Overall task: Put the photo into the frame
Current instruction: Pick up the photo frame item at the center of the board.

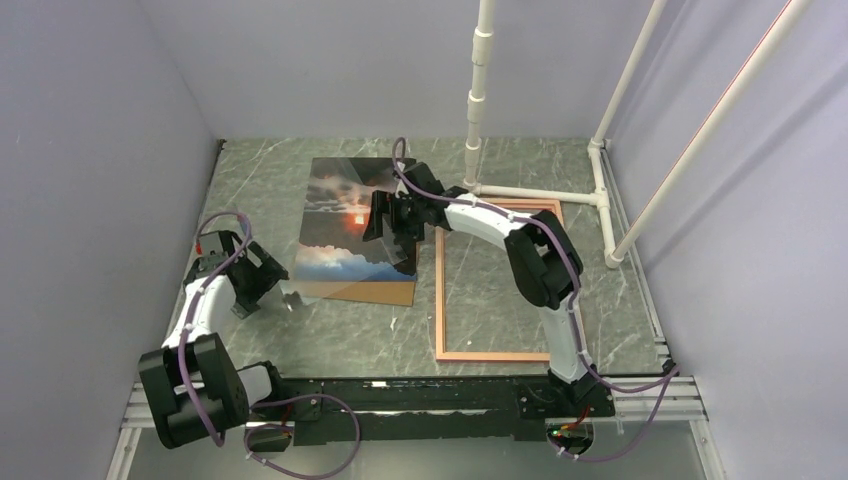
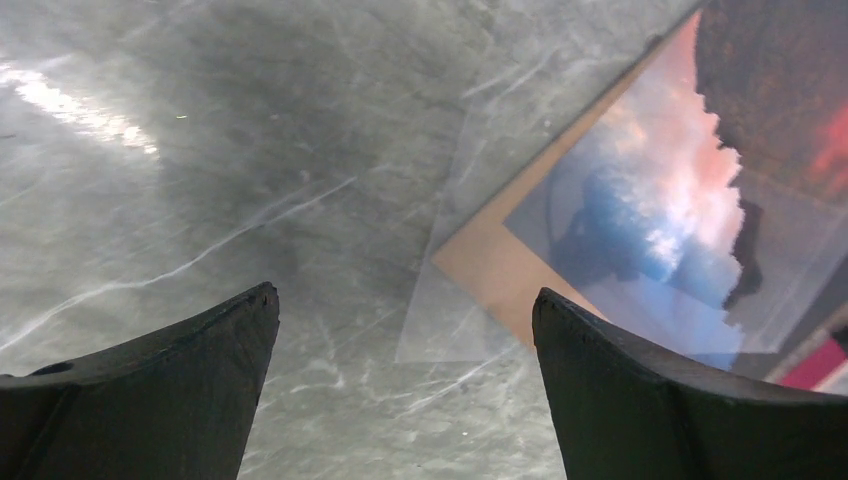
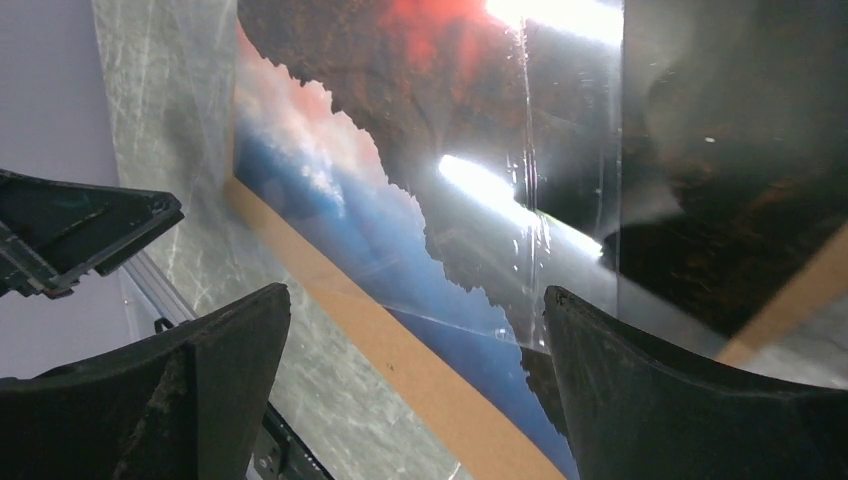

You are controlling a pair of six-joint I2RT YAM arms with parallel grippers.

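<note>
Photo [image 1: 350,225] lies flat, face up on a brown backing board [image 1: 372,292], directly below our right claw [image 1: 385,225]. A clear sheet [image 2: 430,335] seems to lie over it, and one corner of this sheet sticks out just ahead of our left claw [image 1: 262,285]. The frame [image 1: 438,300] lies empty to the right of the right claw, back toward that arm's base, near the photo but apart from it.

We judge that the print is light, thin and easy to bend. Its glossy face is slippery and can crease or take marks. So we should take it at a free edge or corner, once it is separated from the sheet.

Both claws stand wide open and hold nothing. The right arm reaches forward and bends left, with its fingers pointing down over the picture. The left arm is folded low, and its claw hovers above the bare table [image 1: 300,335] beside the board's near corner.
</note>
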